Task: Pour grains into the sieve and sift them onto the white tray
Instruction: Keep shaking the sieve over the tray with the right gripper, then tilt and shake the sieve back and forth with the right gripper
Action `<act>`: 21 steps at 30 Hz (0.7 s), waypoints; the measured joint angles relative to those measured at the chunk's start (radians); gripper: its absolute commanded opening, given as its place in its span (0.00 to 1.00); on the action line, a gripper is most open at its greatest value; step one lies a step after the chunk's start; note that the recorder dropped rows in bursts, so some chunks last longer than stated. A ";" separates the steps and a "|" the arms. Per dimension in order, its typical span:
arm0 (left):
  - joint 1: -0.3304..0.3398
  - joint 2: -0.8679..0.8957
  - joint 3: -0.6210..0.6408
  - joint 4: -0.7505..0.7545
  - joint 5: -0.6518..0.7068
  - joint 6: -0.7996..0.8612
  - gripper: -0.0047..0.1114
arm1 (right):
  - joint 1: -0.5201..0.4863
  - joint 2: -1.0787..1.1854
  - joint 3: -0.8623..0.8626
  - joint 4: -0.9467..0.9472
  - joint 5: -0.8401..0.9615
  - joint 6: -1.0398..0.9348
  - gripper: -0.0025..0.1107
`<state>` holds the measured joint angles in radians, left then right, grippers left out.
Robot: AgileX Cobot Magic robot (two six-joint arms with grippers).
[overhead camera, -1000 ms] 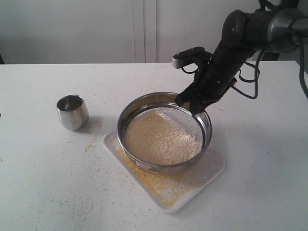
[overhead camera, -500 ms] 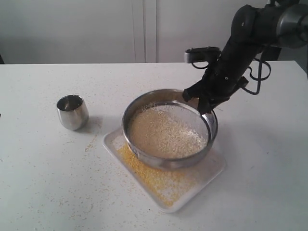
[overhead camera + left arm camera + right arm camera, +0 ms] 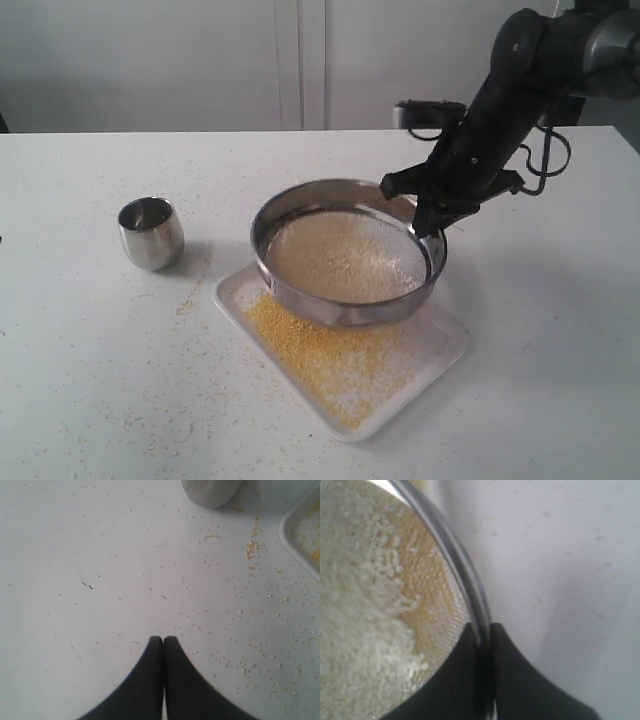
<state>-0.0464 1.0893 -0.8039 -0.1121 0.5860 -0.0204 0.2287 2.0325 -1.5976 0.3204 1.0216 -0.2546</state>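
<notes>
sieve [image 3: 345, 305]: centre of exterior frame, over upper part of white tray [image 3: 445, 345]; pale grains [image 3: 340, 260] inside, yellow ones strewn on the tray | right tool [image 3: 422, 215]: clamped on the sieve's upper-right rim | left tool [image 3: 163, 641]: tips together above speckled desk [image 3: 80, 380] | steel cup [image 3: 151, 232]: left, upright

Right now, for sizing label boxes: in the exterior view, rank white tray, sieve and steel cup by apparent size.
1. white tray, narrowly; partly hidden under the sieve, so unsure.
2. sieve.
3. steel cup, clearly smallest.
</notes>
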 measured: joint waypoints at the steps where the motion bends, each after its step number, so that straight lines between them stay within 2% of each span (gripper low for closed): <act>1: 0.000 0.000 0.000 0.000 0.000 0.000 0.04 | -0.011 0.002 0.000 0.027 -0.017 -0.021 0.02; 5: 0.000 0.000 0.000 0.000 0.000 0.000 0.04 | -0.010 0.002 -0.004 0.108 0.082 -0.315 0.02; 9: 0.000 0.000 0.000 0.000 0.000 0.000 0.04 | -0.001 0.004 0.001 0.074 0.023 -0.091 0.02; 12: 0.000 0.000 0.000 0.000 0.000 0.000 0.04 | -0.005 0.007 -0.002 0.150 0.020 -0.288 0.02; 14: 0.000 0.000 0.000 0.000 0.000 0.000 0.04 | 0.013 0.002 -0.002 0.118 0.041 -0.311 0.02; 17: 0.000 0.000 0.000 0.000 0.000 0.000 0.04 | 0.027 0.002 0.000 0.058 -0.013 -0.094 0.02; 18: 0.000 0.000 0.000 0.000 0.000 0.000 0.04 | 0.027 0.002 0.000 0.064 -0.034 -0.082 0.02; 21: 0.000 0.000 0.000 0.000 0.000 0.000 0.04 | 0.029 -0.005 -0.004 0.073 -0.009 -0.309 0.02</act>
<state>-0.0464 1.0893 -0.8039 -0.1121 0.5860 -0.0204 0.2578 2.0277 -1.6016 0.3937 1.0131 -0.5637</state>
